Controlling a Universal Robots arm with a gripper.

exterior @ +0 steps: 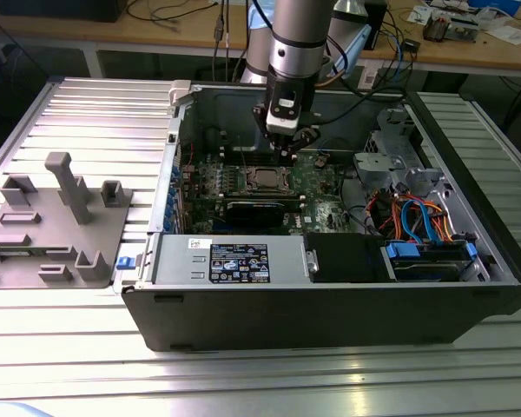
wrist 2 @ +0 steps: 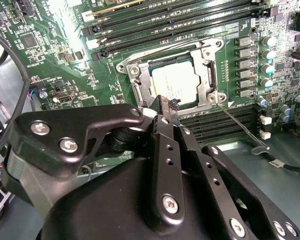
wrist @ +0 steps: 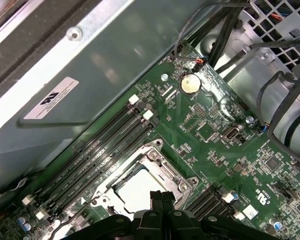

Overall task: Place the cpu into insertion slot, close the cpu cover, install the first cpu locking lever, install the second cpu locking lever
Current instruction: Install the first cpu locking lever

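My end effector (wrist 2: 166,107) sits just above the socket edge, fingers pressed together, nothing between them. Beyond the tips, the cpu (wrist 2: 179,83) lies flat in the slot (wrist 2: 140,95), pale silvery top showing. The cover (wrist 2: 206,75) looks down around it, thin metal frame with a window, though I can't tell if it's fully seated. A wire lever (wrist 2: 240,127) sticks out loose beside the socket: springy, thin, best pushed near its free end. Chip itself is light, rigid, fragile underneath I'd guess. Further off, memory slots (wrist 2: 155,20).

silvery-grey cpu (wrist 2: 177,84) inside silvery cpu cover (wrist 2: 208,75), on green circuit board (wrist: 215,150).
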